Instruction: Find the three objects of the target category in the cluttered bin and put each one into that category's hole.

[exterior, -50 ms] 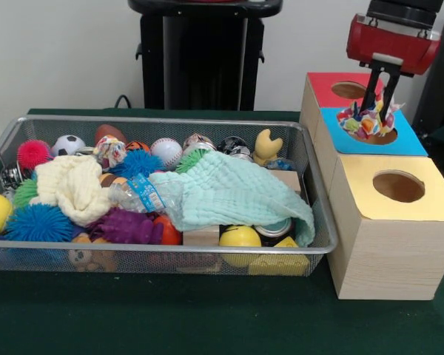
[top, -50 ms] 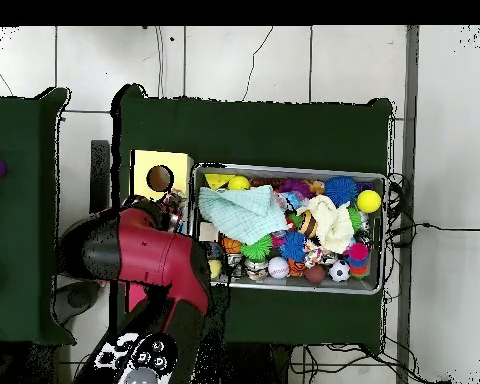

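Claw (exterior, -50 ms: pixel 380 95) closed on colorful fabric toy (exterior, -50 ms: pixel 366 122), right over blue box's hole (exterior, -50 ms: pixel 381 135). Wire bin (exterior, -50 ms: pixel 320 200) crammed with balls, cloths.

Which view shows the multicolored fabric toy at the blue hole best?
Front view: the multicolored fabric toy hangs in plain sight above the blue-topped box's hole, with the claw on it. Overhead, the red arm covers that spot, so the toy is partly hidden.

I see the yellow hole (exterior, -50 ms: pixel 398 186) and red hole (exterior, -50 ms: pixel 348 90) standing open, while a colourful cloth toy (exterior, -50 ms: pixel 367 120) hangs over the blue hole (exterior, -50 ms: pixel 388 135) under my end effector (exterior, -50 ms: pixel 377 103). A mint cloth (exterior, -50 ms: pixel 233 191) blankets the bin's (exterior, -50 ms: pixel 163 254) right half.
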You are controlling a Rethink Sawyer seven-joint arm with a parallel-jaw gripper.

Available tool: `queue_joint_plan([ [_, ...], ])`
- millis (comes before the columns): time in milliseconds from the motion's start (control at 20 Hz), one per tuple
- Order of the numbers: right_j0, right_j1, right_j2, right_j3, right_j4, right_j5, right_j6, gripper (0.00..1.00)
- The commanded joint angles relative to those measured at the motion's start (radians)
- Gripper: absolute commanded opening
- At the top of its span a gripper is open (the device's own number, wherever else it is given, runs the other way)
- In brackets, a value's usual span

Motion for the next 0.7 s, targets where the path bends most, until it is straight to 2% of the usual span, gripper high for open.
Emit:
queue_joint_plan([
  [50, 0.003, 0.059, 0.022, -0.055, 0.044, 0.081, 0.283, 0.0],
  [350, 0.019, 0.099, 0.011, -0.093, 0.064, 0.083, 0.311, 0.0],
  [700, 0.026, 0.117, 0.013, -0.099, 0.08, 0.065, 0.312, 0.0],
])
